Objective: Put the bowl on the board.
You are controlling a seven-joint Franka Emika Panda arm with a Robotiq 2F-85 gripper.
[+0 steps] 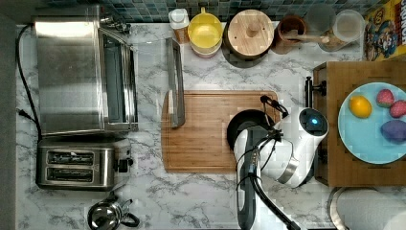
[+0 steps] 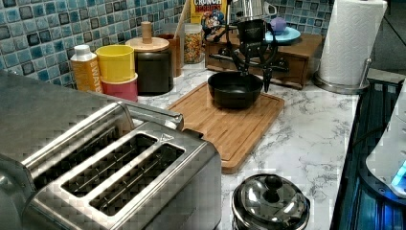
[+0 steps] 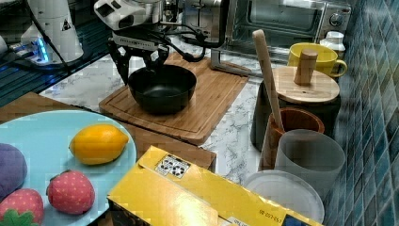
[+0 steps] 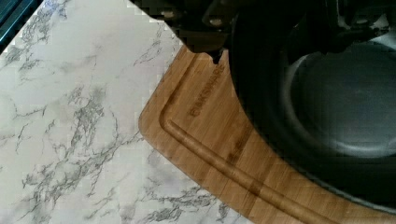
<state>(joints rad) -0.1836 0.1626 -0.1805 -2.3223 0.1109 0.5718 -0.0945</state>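
Placement step, near done: bowl [image 3: 162,89] sits on board [image 3: 207,101], toward the right view's near end. Gripper [image 3: 141,63] spread wide astride the bowl's rim, holding nothing. Next: lift straight up, clear the rim without nudging.

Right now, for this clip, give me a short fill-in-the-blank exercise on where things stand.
1. The black bowl sits on the wooden ____.
2. The gripper straddles the bowl's ____.
3. On the blue plate, the yellow fruit is a ____.
4. The round wooden lid covers a ____ canister.

Missing words: board; rim; lemon; black
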